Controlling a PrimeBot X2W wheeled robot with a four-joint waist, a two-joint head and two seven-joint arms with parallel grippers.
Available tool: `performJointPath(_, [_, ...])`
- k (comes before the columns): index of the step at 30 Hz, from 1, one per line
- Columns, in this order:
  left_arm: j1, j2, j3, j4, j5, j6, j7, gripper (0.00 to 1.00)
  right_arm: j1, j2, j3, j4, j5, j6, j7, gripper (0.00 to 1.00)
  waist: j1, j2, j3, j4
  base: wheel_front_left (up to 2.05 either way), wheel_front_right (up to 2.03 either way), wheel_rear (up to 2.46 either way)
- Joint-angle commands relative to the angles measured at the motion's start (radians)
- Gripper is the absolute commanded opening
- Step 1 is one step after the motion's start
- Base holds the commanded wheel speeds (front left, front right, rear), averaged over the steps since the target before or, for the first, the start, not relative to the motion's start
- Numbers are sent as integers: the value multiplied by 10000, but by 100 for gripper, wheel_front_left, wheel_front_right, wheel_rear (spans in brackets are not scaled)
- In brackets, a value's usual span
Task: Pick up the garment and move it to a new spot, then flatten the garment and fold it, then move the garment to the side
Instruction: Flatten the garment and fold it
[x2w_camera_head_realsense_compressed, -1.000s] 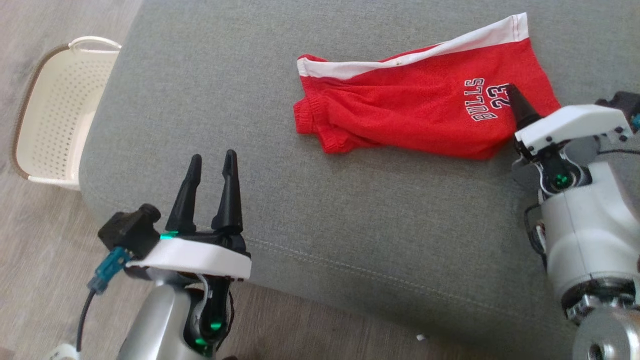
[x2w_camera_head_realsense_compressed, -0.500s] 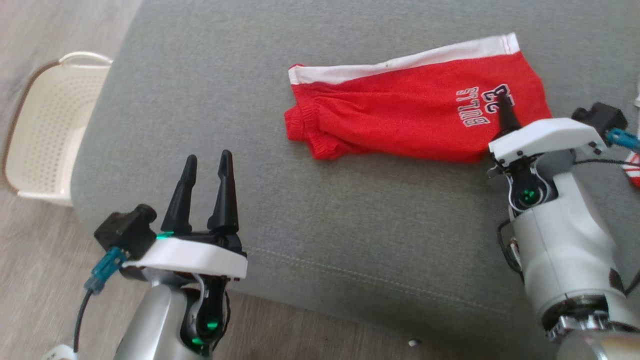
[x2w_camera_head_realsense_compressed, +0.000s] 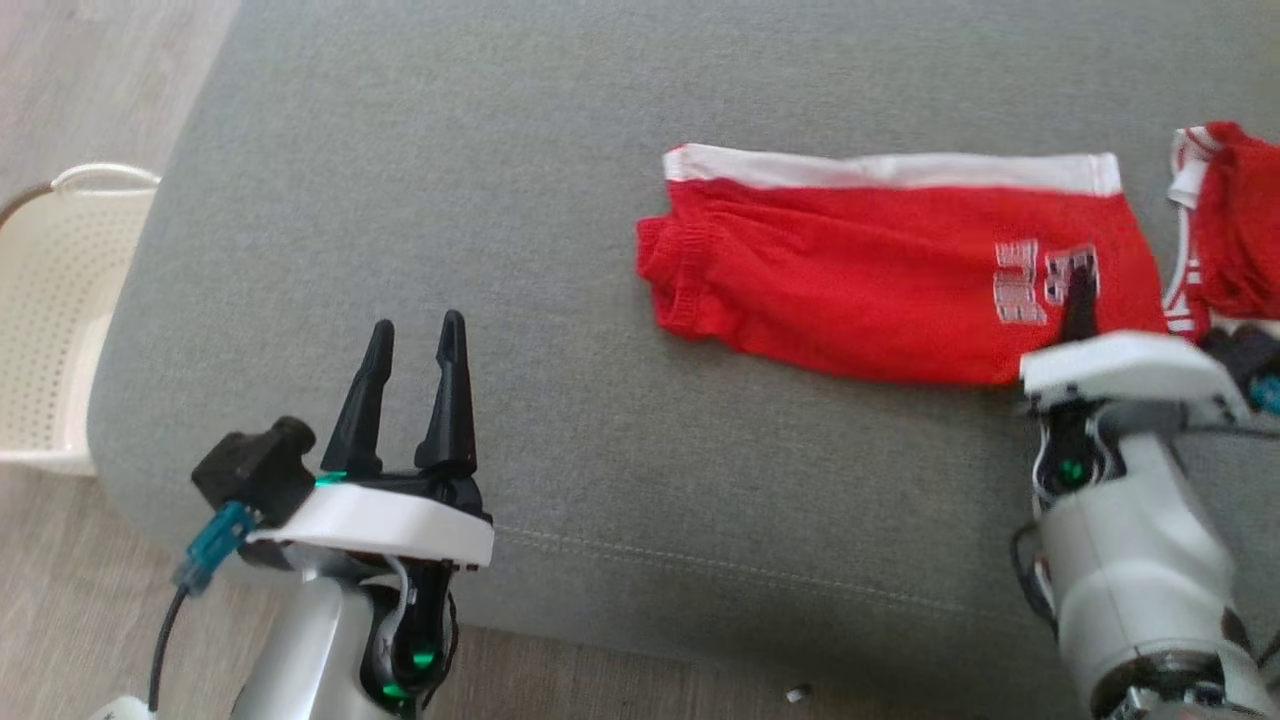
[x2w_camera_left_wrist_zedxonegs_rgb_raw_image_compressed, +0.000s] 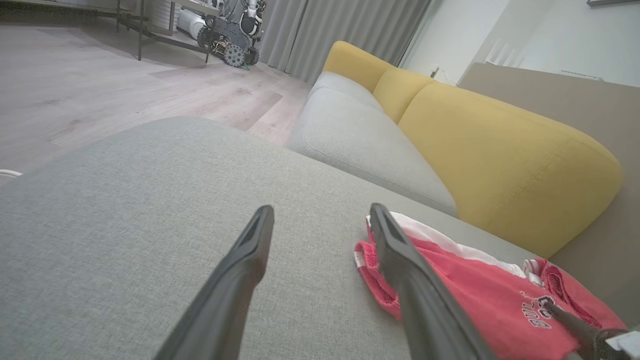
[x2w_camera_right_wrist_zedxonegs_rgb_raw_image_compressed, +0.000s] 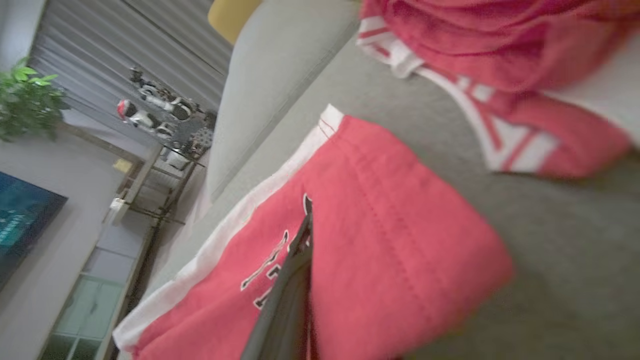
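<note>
shorts (x2w_camera_head_realsense_compressed: 860, 290): red, white band along far edge, BULLS print near right end; lying on grey sofa seat (x2w_camera_head_realsense_compressed: 450, 180), right of centre
right gripper (x2w_camera_head_realsense_compressed: 1078, 300): fingers pinched together on shorts, right at the print
left gripper (x2w_camera_head_realsense_compressed: 418, 325): fingers spread, holding nothing, over seat front-left, well apart from shorts
second red garment (x2w_camera_head_realsense_compressed: 1235, 230): bunched, just right of shorts
basket (x2w_camera_head_realsense_compressed: 60, 300): white, perforated, on floor left of seat

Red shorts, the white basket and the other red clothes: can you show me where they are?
red shorts (x2w_camera_head_realsense_compressed: 860, 290), head view, middle of the red cloth
white basket (x2w_camera_head_realsense_compressed: 50, 320), head view, its holey inside wall
red and white garment (x2w_camera_head_realsense_compressed: 1235, 240), head view, the bunched red part
</note>
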Motion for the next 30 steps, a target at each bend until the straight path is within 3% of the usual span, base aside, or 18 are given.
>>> performJointPath(1, [-131, 70, 379, -288, 75, -21, -91, 100, -81, 191, 141, -73, -370, 48, -168, 0, 0, -1, -47, -78, 0, 0, 0])
performJointPath(7, [-167, 70, 294, -294, 45, -44, -91, 100, -485, 194, -404, 810, -1709, 48, -569, 0, 0, -1, -3, -194, 0, 0, 0])
performJointPath(17, [-224, 70, 248, -200, -254, -31, -91, 100, -1200, 228, -173, 499, -3294, 48, -793, 0, 0, -1, -1, 111, 0, 0, 0])
performJointPath(21, [-249, 70, 251, -104, -617, -34, -91, 100, -1189, 230, 661, 32, -3469, 48, -804, 0, 0, -1, -48, 342, 0, 0, 0])
performJointPath(28, [-209, 70, 249, 40, -494, -57, -91, 100, -388, 232, 3807, -1786, -1773, 48, -806, 0, 0, -1, -98, 628, 0, 0, 0])
performJointPath(29, [-209, 70, 249, 40, -494, -57, -91, 100, -388, 232, 3807, -1786, -1773, 48, -806, 0, 0, -1, -98, 628, 0, 0, 0])
performJointPath(30, [-179, 70, 254, 62, -441, -56, -91, 100, -89, 232, 4567, -2274, -1444, 48, -807, 0, 0, -1, -109, 672, 0, 0, 0])
